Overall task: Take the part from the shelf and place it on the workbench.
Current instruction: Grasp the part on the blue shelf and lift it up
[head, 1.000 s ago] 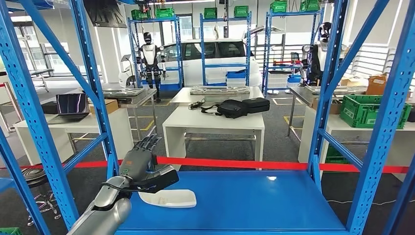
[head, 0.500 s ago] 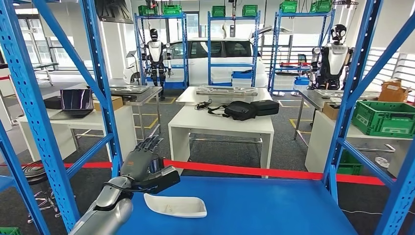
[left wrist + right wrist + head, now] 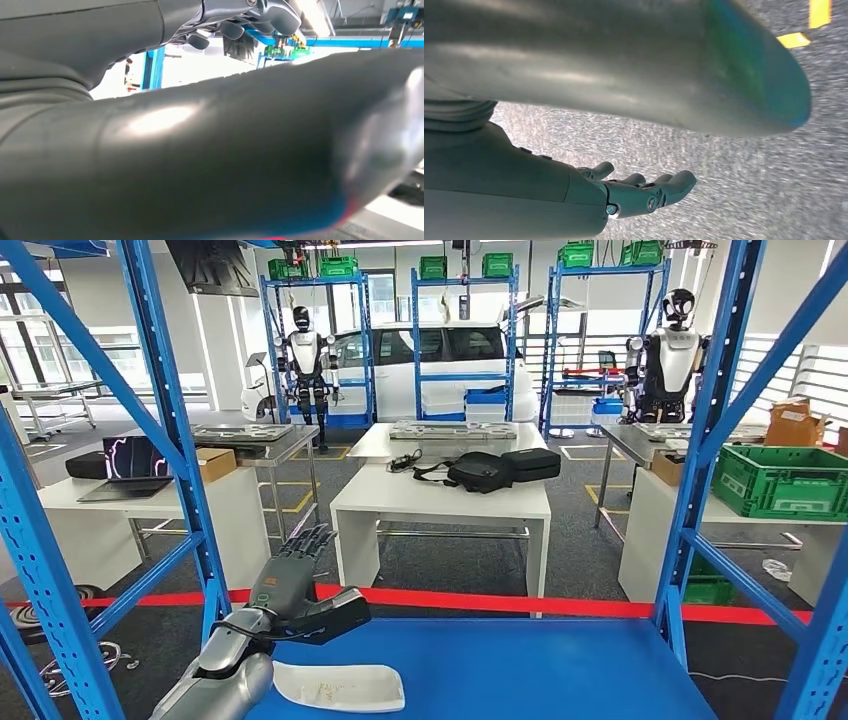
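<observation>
Part (image 3: 338, 686) lies on shelf (image 3: 520, 665) just below spread, empty left robot hand (image 3: 298, 588).

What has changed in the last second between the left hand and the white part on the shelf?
Mostly the head camera shifted. The left hand hovers open above the white part as before, without touching it; the part lies on the blue shelf as before. Nothing was gripped or released.

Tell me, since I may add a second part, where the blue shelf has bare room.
The blue shelf is bare from the white part rightward to the right upright, and back to the red rail. It is crowded at the near left, where the left hand hovers above the part.
</observation>
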